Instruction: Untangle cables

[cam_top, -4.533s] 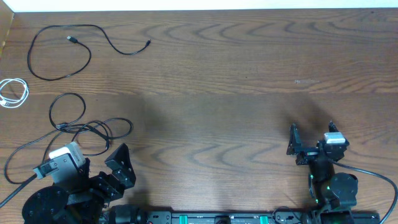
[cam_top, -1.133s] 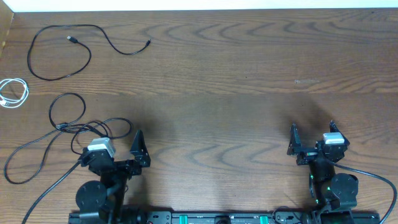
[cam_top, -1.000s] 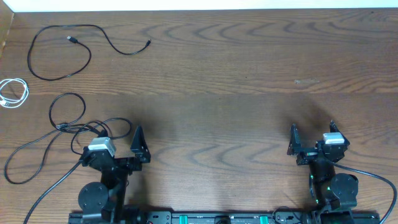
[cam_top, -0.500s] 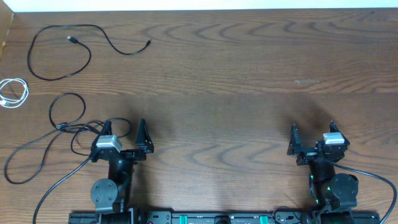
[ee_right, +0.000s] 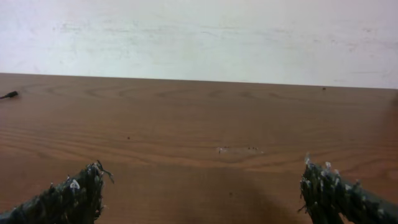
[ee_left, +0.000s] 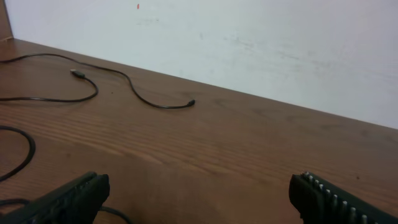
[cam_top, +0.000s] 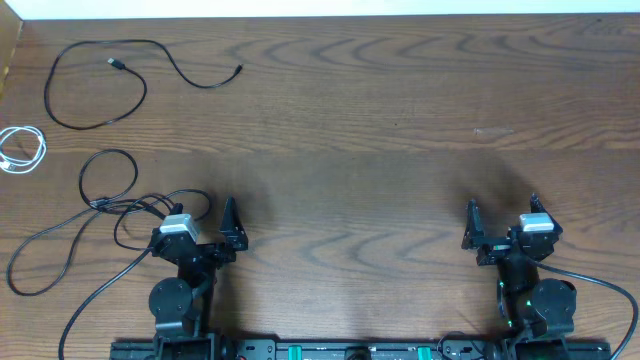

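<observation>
Three cables lie well apart on the left of the table (cam_top: 350, 150), seen from overhead: one black loop (cam_top: 100, 42) at the far corner, one white coil (cam_top: 41, 147) at the edge, and one black tangle (cam_top: 110, 151) just beside the left gripper (cam_top: 200, 218). Left wrist: jaws wide apart, empty. Right wrist: the right gripper (ee_right: 199, 186) is spread wide, holding nothing.

The black left arm (cam_top: 180, 290) and right arm (cam_top: 535, 295) each bore a pale grey block (cam_top: 177, 225). The left pincer (ee_left: 199, 182) had ribbed black fingers (ee_left: 323, 193). A black cable (cam_top: 600, 282) left the right gripper toward three o'clock.
</observation>
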Action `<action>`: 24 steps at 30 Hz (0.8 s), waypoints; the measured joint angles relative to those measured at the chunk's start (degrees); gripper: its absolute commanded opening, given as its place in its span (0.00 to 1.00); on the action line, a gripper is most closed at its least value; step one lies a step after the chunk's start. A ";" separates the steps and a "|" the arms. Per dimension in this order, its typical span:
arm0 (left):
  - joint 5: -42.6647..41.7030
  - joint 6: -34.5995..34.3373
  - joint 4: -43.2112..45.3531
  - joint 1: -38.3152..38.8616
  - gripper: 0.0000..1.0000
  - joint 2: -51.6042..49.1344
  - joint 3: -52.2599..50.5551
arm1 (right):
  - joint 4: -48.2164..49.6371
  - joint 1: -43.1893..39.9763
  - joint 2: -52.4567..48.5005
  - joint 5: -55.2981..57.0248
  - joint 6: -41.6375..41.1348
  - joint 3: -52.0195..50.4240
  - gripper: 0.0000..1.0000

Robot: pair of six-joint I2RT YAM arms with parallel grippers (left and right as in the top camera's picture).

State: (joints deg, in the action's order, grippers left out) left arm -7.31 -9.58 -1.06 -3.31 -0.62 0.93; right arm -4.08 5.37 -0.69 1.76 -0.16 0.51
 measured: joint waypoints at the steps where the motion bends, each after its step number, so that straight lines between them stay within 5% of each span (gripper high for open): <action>1: -0.02 0.13 -0.02 0.00 0.97 0.00 0.00 | 0.00 0.00 0.00 0.00 0.00 0.00 0.99; 24: -0.02 10.03 -0.11 1.14 0.97 0.00 0.07 | 0.00 0.00 0.00 0.00 0.00 0.00 0.99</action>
State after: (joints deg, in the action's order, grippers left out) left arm -7.33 0.45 -1.17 -2.17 -0.62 0.99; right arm -4.08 5.37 -0.69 1.76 -0.16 0.51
